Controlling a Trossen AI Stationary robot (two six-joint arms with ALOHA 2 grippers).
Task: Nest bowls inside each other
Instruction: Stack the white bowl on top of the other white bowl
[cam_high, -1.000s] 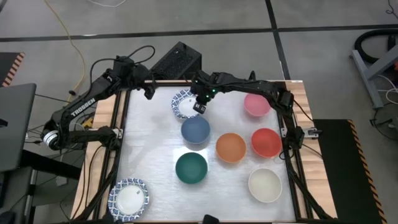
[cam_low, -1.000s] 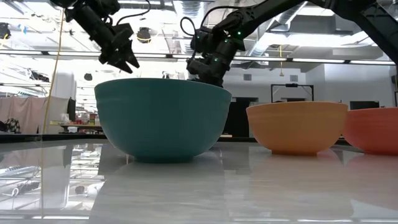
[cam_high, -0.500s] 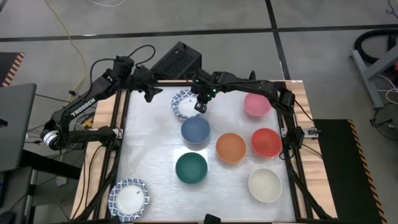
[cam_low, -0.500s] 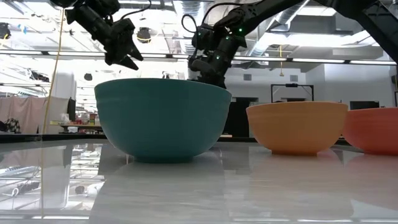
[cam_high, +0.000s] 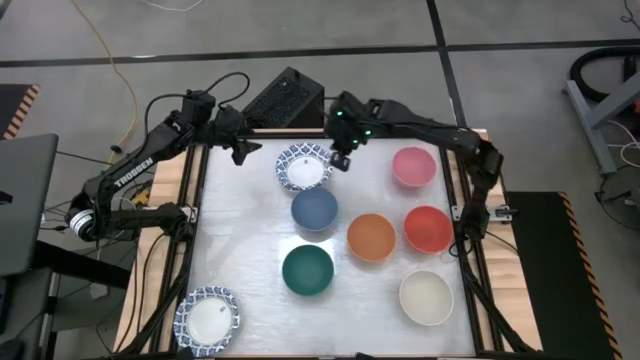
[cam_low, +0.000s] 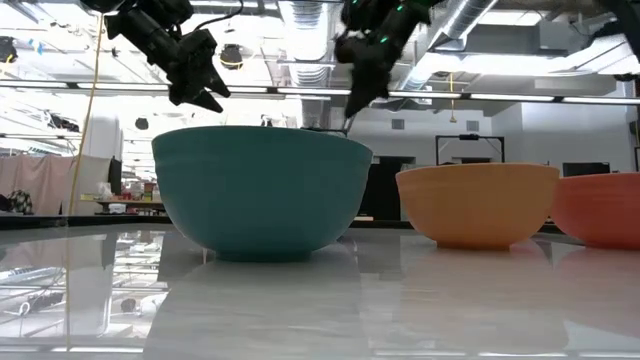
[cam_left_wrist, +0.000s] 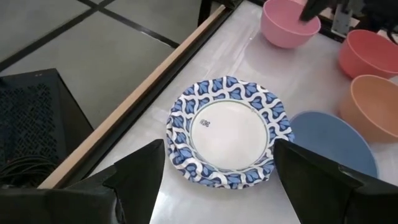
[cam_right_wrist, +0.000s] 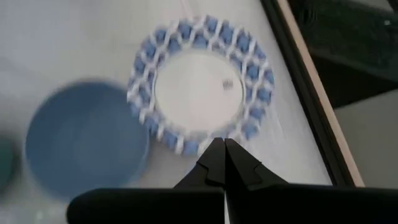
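Note:
A white bowl with a blue patterned rim (cam_high: 303, 167) stands on the table near its far edge, also in the left wrist view (cam_left_wrist: 230, 130) and the right wrist view (cam_right_wrist: 202, 84). My left gripper (cam_high: 240, 152) hovers open at its left, raised (cam_low: 200, 90), with nothing between the fingers (cam_left_wrist: 219, 149). My right gripper (cam_high: 340, 160) is shut and held high above the bowl's right side (cam_low: 355, 100), its tips (cam_right_wrist: 224, 158) clear of the rim. A blue bowl (cam_high: 314, 209) stands just in front of the patterned one.
Standing singly on the table are a pink bowl (cam_high: 412, 166), red bowl (cam_high: 428, 228), orange bowl (cam_high: 371, 237), dark green bowl (cam_high: 307, 270) and cream bowl (cam_high: 427, 297). Another patterned bowl (cam_high: 207, 320) sits at the near left corner. A black box (cam_high: 283, 98) lies beyond the far edge.
My right gripper, still shut, has risen from the patterned bowl's right rim and drawn off toward the table's right and far edges. My left gripper has turned a little on the spot.

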